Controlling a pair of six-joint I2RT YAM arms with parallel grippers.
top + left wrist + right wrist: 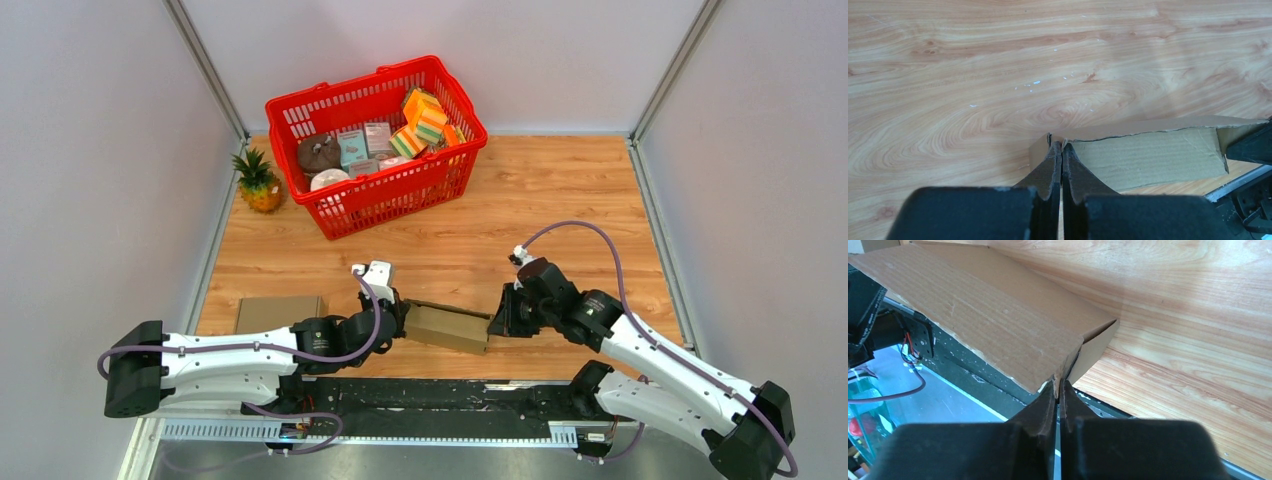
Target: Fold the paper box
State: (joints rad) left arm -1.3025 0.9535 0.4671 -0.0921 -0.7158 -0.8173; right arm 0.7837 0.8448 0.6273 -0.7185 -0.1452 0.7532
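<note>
Both ends of box (448, 327) pinched: left claw (1062, 146) clenched on left flap, right claw (1059, 381) clenched on right corner. Card looks light, thin, bendy; best held at edges near creases.

The left arm (220, 360) and right arm (660, 360) have white shells between black joint housings. A mauve cable (575, 223) loops along each; the fingers (1040, 407) are matte black.
</note>
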